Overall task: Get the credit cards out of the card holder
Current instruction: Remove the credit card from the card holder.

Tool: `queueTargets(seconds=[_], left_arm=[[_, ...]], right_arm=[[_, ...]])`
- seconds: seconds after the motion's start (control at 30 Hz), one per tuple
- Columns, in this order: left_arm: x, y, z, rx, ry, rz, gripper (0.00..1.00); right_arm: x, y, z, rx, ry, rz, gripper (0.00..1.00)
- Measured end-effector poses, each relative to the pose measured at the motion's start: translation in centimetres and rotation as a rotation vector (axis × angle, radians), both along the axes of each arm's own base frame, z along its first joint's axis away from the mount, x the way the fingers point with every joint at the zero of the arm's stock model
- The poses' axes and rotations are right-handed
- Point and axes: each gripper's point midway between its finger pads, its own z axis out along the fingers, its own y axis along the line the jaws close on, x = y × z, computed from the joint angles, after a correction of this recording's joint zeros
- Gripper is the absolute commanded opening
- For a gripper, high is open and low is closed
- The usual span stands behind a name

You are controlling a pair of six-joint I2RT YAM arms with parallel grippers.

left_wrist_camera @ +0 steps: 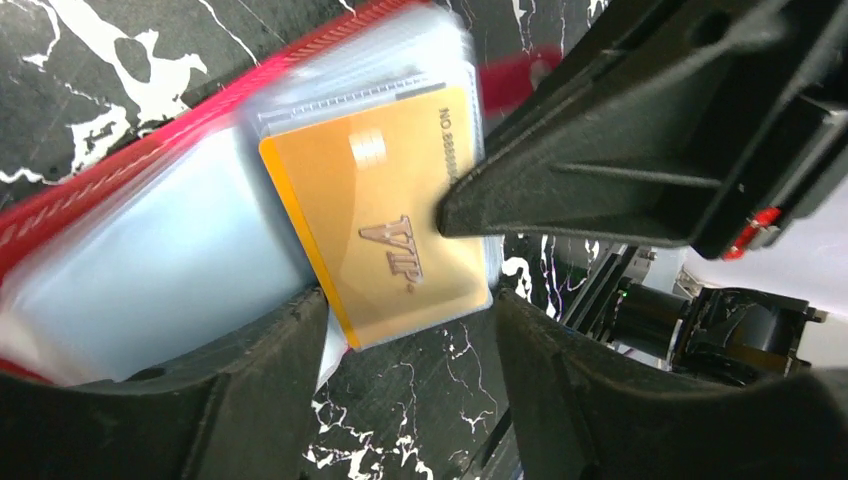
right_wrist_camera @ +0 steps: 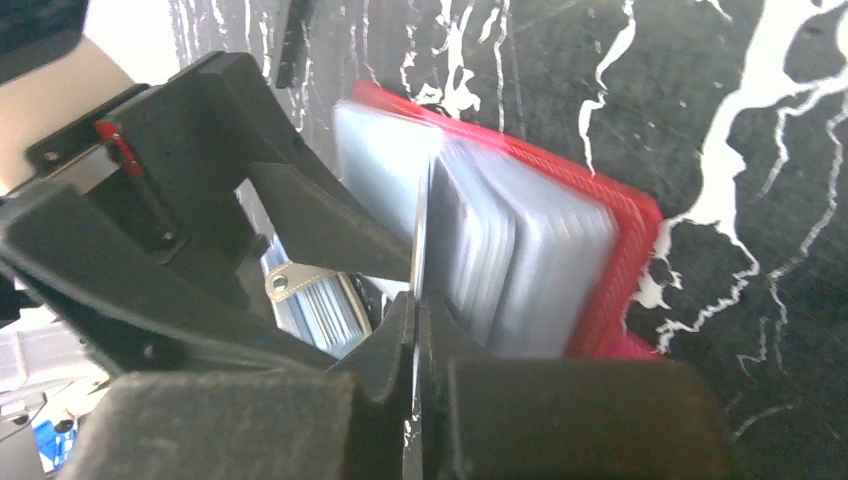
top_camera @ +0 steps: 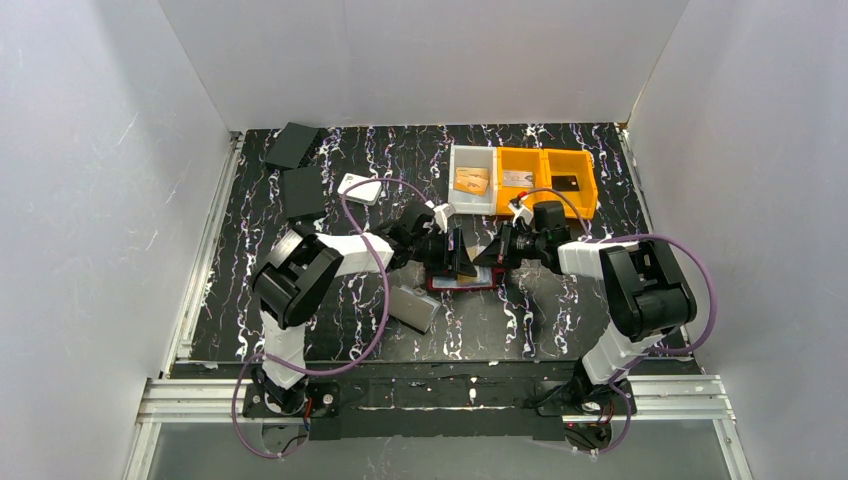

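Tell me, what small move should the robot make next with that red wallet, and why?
Probably close the left hand on the gold card. That hand is open, and the card's free end lies inside its opening. The right hand looks pinched shut on a clear page of the card holder, which should steady it for the pull.

Bright, even, diffuse light fills the white-walled enclosure (top_camera: pixel 420 60); shadows on the black white-veined tabletop (top_camera: pixel 540 330) stay soft. Both wrist views smear the red leather card holder with clear plastic sleeves (left_wrist_camera: pixel 170 250) with motion blur, while the orange-gold plastic card (left_wrist_camera: pixel 390 230) carries a mild sheen.
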Motion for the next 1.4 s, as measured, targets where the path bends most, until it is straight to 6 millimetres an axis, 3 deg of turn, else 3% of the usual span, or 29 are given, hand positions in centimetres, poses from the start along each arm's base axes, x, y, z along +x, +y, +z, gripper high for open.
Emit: queueTargets(seconds=[0.27,0.37,0.4,0.43,0.73,0.9,1.4], left_arm=[[-1.5,0.9,1.0,-0.083,0.052,0.022,0.66],[-1.1,1.3,1.6,-0.15,0.08,0.067,0.69],[-1.0,1.4,1.9,-0.172,0.09,0.081,0.92],[-0.7,1.4,2.2,-0.196,0.096,0.097,0.98],[0.3,0.2,6.0,-0.372,0.087,0.117,0.98],[0.4,-0.1,7.1,-0.418,0.088,0.112,0.98],[0.7,0.7,6.5,-0.422,0.089,0.146,0.98]], right_arm=[[0.1,-1.0,-0.6,-0.034,-0.042,0.024,0.01],[0.5,-1.8,-0.3,-0.018,-0.053,0.021,0.01],[0.6,-2.0,-0.2,-0.01,-0.059,0.02,0.01],[0.7,-2.2,-0.1,0.001,-0.064,0.022,0.01],[-0.1,-2.1,1.3,0.107,-0.113,0.083,0.01],[-0.2,-1.8,2.1,0.139,-0.137,0.109,0.01],[-0.3,-1.7,4.0,0.207,-0.168,0.114,0.01]])
